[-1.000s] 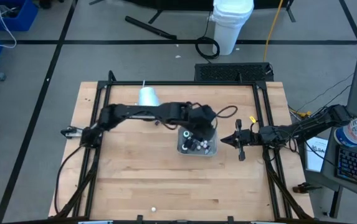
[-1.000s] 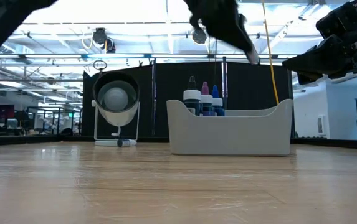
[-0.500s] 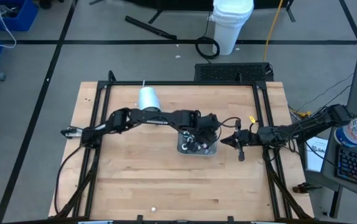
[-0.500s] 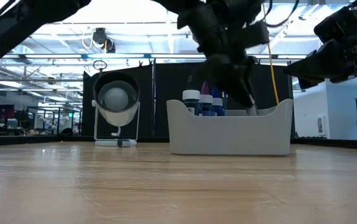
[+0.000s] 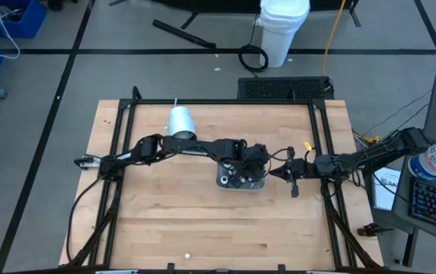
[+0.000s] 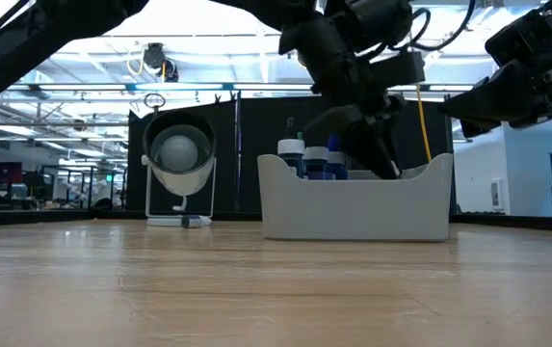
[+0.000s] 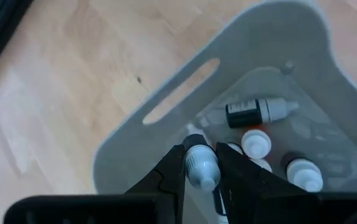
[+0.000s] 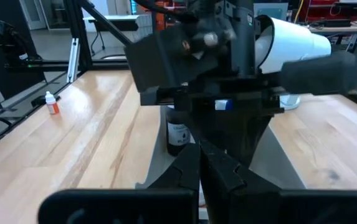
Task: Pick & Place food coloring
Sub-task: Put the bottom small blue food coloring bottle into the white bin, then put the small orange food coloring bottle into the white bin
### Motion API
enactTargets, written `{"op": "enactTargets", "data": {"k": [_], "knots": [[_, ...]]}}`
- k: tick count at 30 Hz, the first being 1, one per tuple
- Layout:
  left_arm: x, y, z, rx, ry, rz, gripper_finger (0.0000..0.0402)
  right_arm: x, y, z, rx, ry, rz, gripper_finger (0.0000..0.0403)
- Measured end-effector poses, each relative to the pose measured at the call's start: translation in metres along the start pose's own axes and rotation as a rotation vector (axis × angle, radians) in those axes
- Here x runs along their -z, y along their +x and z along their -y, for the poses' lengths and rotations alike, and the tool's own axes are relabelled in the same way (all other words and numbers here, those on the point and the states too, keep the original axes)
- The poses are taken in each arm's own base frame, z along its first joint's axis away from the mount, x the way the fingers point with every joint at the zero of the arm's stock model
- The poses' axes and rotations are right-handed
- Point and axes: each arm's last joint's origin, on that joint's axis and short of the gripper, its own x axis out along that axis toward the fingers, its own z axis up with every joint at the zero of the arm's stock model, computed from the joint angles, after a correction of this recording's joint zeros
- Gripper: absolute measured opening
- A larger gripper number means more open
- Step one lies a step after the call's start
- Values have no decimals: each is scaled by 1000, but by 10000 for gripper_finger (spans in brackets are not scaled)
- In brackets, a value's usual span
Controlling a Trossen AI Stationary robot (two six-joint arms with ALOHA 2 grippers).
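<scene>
The left gripper [image 7: 202,167] is clamping a small food coloring bottle [image 7: 201,165], its long axis running along the fingers, directly over the grey tray [image 7: 166,102], while the clenched right gripper [image 5: 292,173] is waiting just beside.

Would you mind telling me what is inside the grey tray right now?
Inside the grey tray: several small capped bottles, one lying flat. The left gripper holds another. Its fingers cover the rest.

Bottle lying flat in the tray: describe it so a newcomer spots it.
In the grey tray mid-table, beyond the left gripper, one food coloring bottle lies on its side. It has a dark label and a white cap; its neighbours stand upright, showing only round white caps.
</scene>
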Motion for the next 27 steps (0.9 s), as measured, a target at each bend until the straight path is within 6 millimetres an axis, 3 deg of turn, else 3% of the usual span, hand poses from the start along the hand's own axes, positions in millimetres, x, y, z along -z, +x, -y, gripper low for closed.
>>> {"op": "enactTargets", "data": {"k": [14,27], "knots": [[5,16,6,41,13,-29,81,0,0,0,0,-2,2,0],[2,9,3,13,-7,-4,158,0,0,0,0,-2,1,0]]}}
